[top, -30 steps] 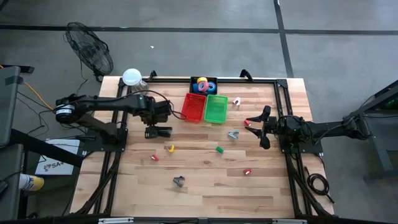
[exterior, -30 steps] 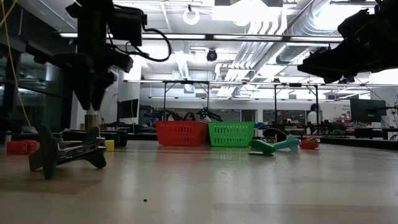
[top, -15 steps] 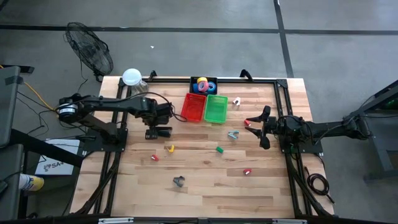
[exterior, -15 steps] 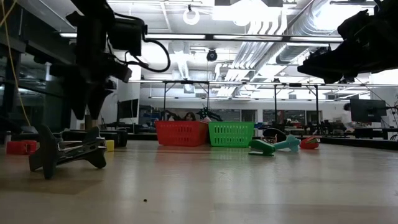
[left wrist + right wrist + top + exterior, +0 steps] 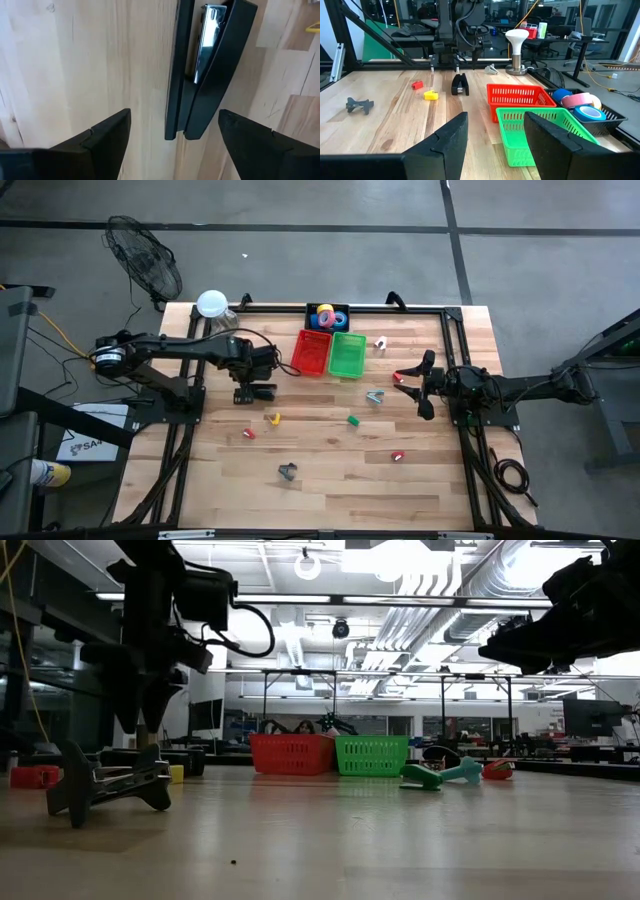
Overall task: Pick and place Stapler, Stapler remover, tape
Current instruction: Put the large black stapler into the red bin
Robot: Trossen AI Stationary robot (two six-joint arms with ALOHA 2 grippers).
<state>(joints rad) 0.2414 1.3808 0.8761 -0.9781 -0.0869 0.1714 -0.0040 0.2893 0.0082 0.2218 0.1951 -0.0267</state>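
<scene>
Above the stapler [image 5: 207, 70]: left tool [image 5: 172, 132] poised, fingers apart.
Stapler lies flat on the counter [image 5: 330, 480], left of the red basket [image 5: 312, 353]; right tool [image 5: 425, 387] waits open, holding nothing.

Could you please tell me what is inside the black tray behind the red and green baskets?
The black tray holds the tape rolls: blue, pink and yellow ones show. Anything beneath them on the tray floor is covered.

Bare wood surrounds the black stapler [image 5: 254, 392] lying beneath the spread left gripper [image 5: 255, 372]. The red basket [image 5: 312, 353] stands near; a yellow piece [image 5: 273, 418] lies close by.
</scene>
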